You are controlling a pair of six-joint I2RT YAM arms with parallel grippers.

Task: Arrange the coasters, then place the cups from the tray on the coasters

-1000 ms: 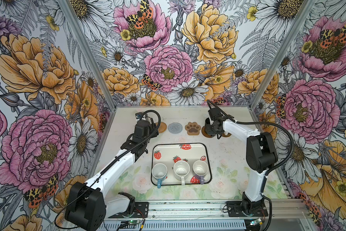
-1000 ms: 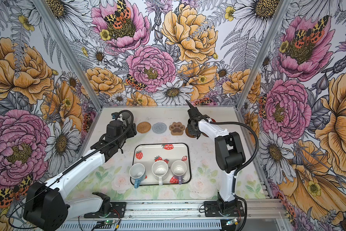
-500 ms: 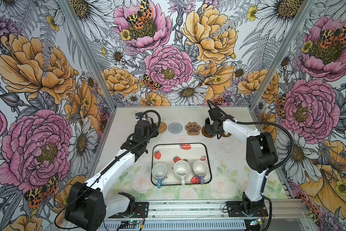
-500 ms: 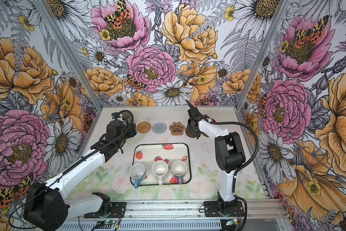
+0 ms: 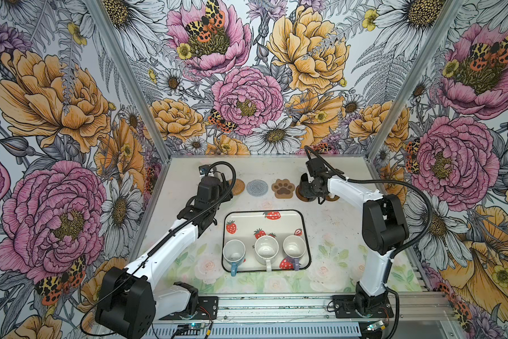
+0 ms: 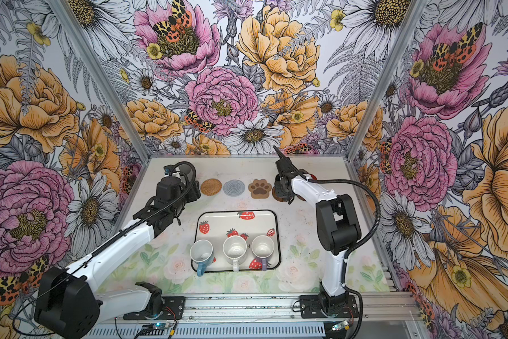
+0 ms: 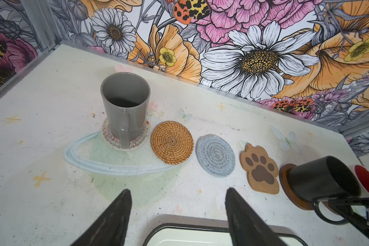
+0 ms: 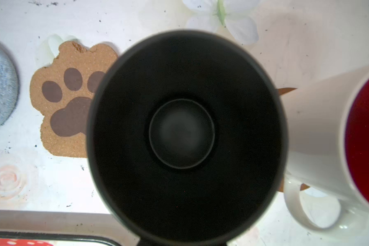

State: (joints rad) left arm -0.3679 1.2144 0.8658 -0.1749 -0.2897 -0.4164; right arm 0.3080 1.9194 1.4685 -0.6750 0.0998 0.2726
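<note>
Three mugs stand upright along the 6 o'clock edge of the strawberry tray (image 5: pixel 248 218), handles pointing to 6 o'clock: the light blue mug (image 5: pixel 234 251) at 9 o'clock, the all-white mug (image 5: pixel 266 248) in the middle, the lilac mug (image 5: pixel 294 246) at 3 o'clock. The tray lies mid-bench (image 5: pixel 334 234). Past its 11 o'clock corner the left hand (image 7: pixel 177 191) hovers over bare bench, fingers spread wide with nothing between them. Farther out a row of coasters runs from 9 to 3 o'clock. First comes the patterned round coaster (image 7: pixel 136 142) bearing the upright grey mug (image 7: pixel 125 102). Just beside it lie the rattan coaster (image 6: pixel 211 186), the grey woven coaster (image 6: pixel 234 187) and the paw coaster (image 6: pixel 260 188), all three bare. Then comes a brown disc (image 7: pixel 283 176) carrying the black mug (image 7: pixel 320 181). The right hand (image 7: pixel 339 205) is at that mug's handle; whether its fingers clamp it cannot be told. Just beside the black mug, at its 3 o'clock, stands the white mug with red inside (image 8: pixel 320 138)
</note>
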